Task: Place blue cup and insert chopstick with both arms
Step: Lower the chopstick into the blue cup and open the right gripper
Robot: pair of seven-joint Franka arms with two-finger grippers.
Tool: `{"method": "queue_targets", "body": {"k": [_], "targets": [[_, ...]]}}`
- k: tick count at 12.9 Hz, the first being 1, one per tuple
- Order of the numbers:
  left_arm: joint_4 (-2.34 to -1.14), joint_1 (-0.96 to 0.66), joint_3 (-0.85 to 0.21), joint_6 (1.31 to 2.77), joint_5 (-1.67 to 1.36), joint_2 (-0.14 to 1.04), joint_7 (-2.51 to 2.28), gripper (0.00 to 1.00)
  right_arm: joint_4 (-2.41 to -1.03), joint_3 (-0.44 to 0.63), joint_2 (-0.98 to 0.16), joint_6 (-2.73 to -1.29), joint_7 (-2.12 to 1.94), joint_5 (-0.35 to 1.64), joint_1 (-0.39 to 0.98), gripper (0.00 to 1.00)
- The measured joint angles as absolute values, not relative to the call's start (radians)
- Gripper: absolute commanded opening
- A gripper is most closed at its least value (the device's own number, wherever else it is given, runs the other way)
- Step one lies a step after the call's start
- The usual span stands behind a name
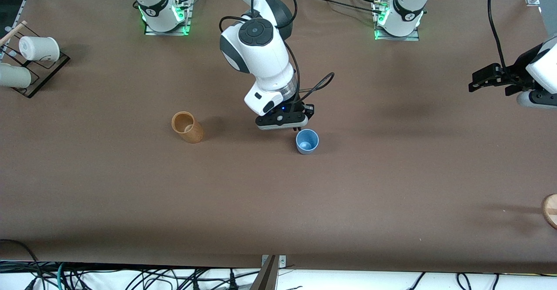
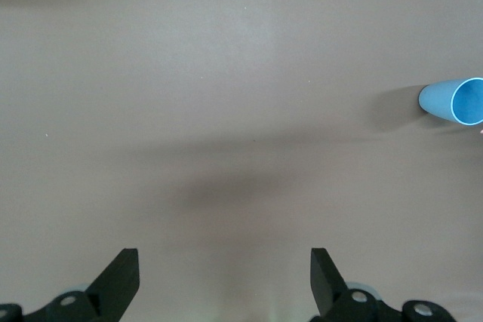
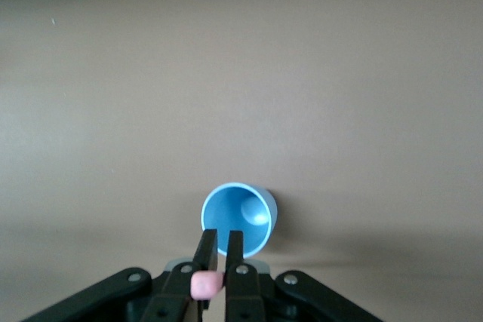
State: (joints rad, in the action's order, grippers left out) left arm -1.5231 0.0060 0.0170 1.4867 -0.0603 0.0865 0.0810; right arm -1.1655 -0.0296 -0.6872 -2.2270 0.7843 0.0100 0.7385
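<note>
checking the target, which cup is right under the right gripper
The blue cup, standing upright mid-table beneath the right gripper; the tan cup stands apart toward the right arm's end.

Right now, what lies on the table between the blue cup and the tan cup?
Nothing: in the front view only bare brown table lies between the blue cup and the tan cup.

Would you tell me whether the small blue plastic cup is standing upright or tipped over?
Upright: the small blue plastic cup rests on the brown table with its open mouth facing up.
</note>
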Motion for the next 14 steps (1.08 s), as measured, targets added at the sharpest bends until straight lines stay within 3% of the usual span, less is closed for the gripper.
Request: {"method": "queue_targets", "body": {"k": [8,9,10,11,12,14], "targets": [[-1.525,0.003,0.013,1.487,-0.060,0.087,0.081,1.00,-1.139,-0.010,-0.755,-2.333,0.784,0.009,0.736,0.00],[-1.525,0.003,0.013,1.487,-0.060,0.087,0.081,1.00,-1.139,-0.010,-0.764,-2.336,0.784,0.002,0.737,0.14],[-1.525,0.003,0.013,1.487,-0.060,0.087,0.081,1.00,-1.139,-0.010,-0.770,-2.337,0.784,-0.016,0.738,0.58],[-1.525,0.003,0.013,1.487,-0.060,0.087,0.081,1.00,-1.139,-0.010,-0.774,-2.337,0.784,-0.029,0.739,0.92],[-1.525,0.003,0.013,1.487,-0.060,0.087,0.081,1.00,-1.139,-0.010,-0.776,-2.336,0.784,-0.036,0.739,1.00],[-1.525,0.003,0.013,1.487,-0.060,0.087,0.081,1.00,-1.136,-0.009,-0.776,-2.320,0.784,-0.039,0.739,1.00]]}}
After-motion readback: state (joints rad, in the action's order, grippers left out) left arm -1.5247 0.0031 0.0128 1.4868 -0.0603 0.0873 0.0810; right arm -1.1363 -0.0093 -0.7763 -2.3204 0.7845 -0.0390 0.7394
